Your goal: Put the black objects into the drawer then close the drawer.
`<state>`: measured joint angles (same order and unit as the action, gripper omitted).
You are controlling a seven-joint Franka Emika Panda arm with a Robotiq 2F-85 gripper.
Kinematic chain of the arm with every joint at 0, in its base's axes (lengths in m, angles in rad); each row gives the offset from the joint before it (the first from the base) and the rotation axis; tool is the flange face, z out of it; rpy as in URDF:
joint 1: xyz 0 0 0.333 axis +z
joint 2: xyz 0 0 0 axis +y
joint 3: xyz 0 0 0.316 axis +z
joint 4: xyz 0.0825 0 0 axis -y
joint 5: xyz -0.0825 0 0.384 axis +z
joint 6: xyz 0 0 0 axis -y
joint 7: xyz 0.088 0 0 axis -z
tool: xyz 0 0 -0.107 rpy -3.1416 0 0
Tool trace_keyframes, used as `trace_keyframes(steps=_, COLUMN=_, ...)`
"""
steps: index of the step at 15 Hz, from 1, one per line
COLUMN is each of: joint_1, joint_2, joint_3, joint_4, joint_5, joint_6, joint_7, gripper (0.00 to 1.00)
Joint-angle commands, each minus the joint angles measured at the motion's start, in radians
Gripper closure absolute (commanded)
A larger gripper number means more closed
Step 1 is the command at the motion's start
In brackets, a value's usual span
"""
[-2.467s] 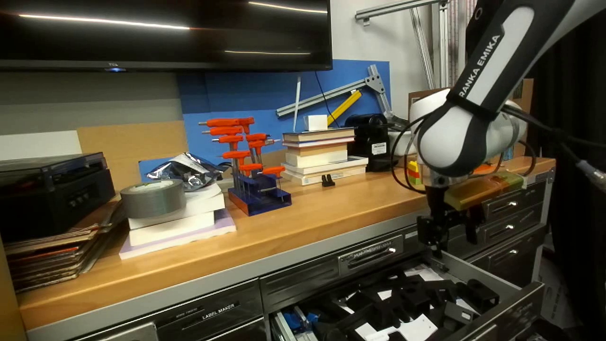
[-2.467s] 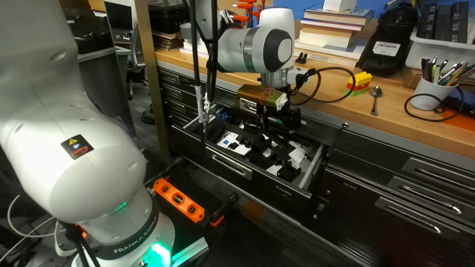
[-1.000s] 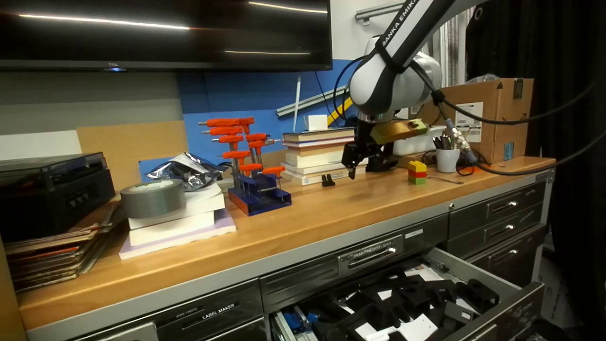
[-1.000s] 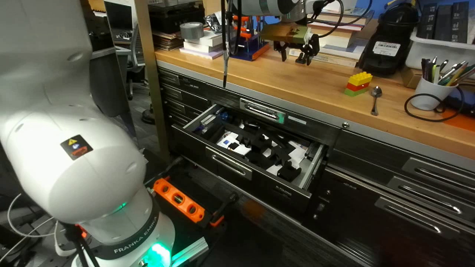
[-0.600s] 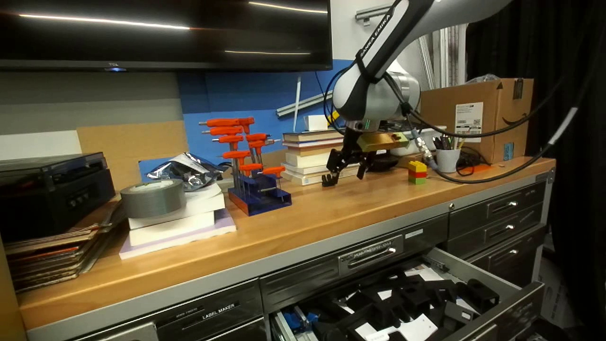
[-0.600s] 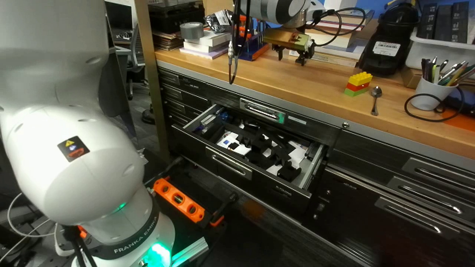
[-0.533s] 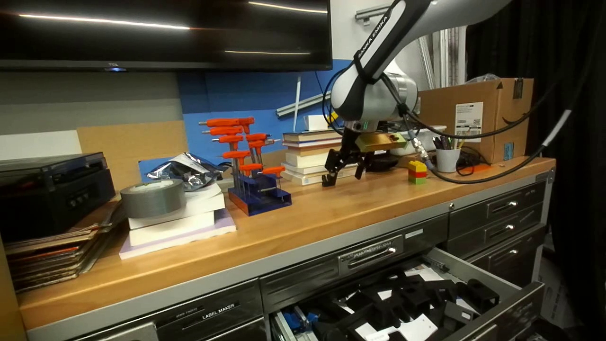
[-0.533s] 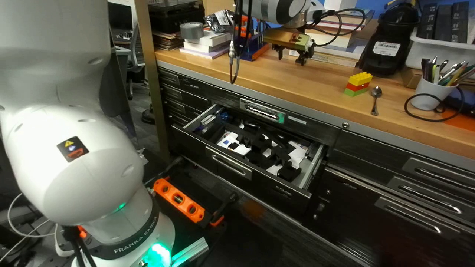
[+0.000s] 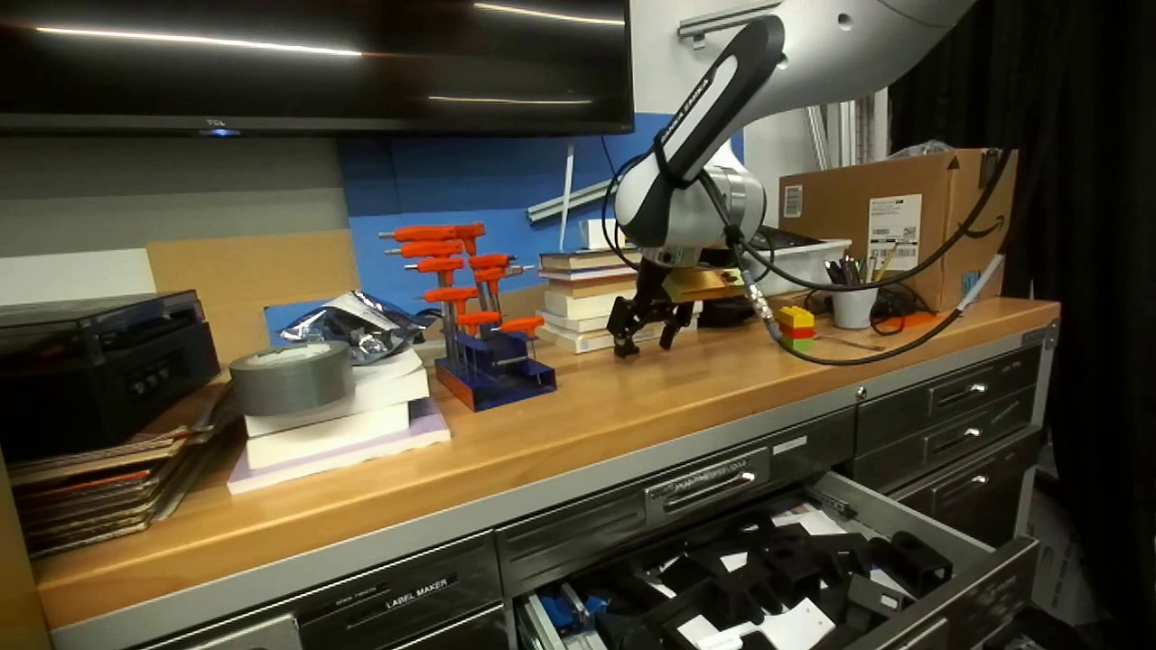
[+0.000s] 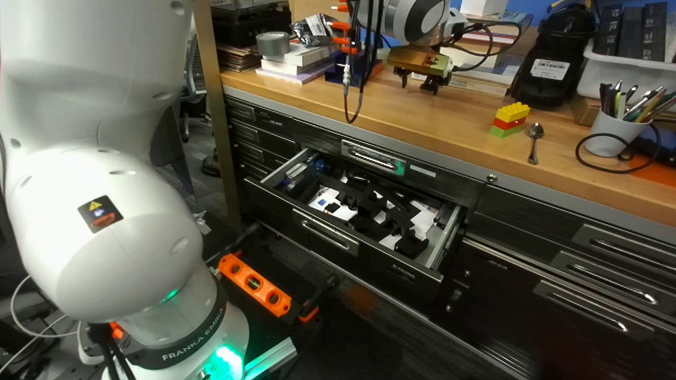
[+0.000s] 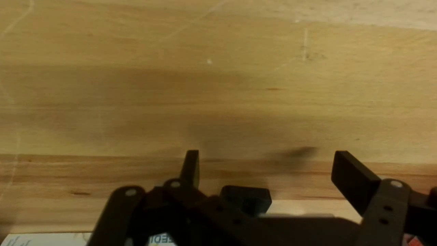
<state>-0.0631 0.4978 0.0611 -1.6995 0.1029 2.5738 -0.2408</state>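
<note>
One drawer (image 10: 372,258) juts outward, long axis parallel to the bench (image 10: 449,119) (claw (image 11: 267,159) spread wide).

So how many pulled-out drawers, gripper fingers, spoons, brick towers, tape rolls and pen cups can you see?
Pulled-out drawers: 1
Gripper fingers: 2
Spoons: 1
Brick towers: 1
Tape rolls: 1
Pen cups: 1
Total: 7

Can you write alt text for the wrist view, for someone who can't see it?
An open gripper hangs over a scratched wooden worktop, with a small black object showing between its spread fingers, partly hidden and not gripped. The worktop fills most of the picture; a white edge with lettering shows at the bottom left.
</note>
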Motion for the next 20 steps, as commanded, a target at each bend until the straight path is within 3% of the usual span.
trace_keyframes(steps=1, joint_1=-0.016, joint_2=0.107, joint_3=0.019, joint_4=0.169, joint_5=-0.005, joint_6=-0.075, joint_7=-0.033, gripper=0.00)
trace_keyframes(steps=10, joint_1=-0.007, joint_2=0.257, joint_3=0.012, joint_4=0.425, joint_5=-0.031, joint_6=-0.210, joint_7=-0.053, gripper=0.00)
trace_keyframes(steps=18, joint_1=0.000, joint_2=0.334, joint_3=0.003, joint_4=0.558, joint_5=-0.072, joint_6=-0.266, joint_7=-0.062, gripper=0.00)
trace_keyframes(steps=19, joint_1=0.001, joint_2=0.341, joint_3=0.003, joint_4=0.568, joint_5=-0.076, joint_6=-0.269, joint_7=-0.062, gripper=0.25)
trace_keyframes(steps=20, joint_1=0.000, joint_2=0.344, joint_3=0.003, joint_4=0.577, joint_5=-0.077, joint_6=-0.276, joint_7=-0.063, gripper=0.27)
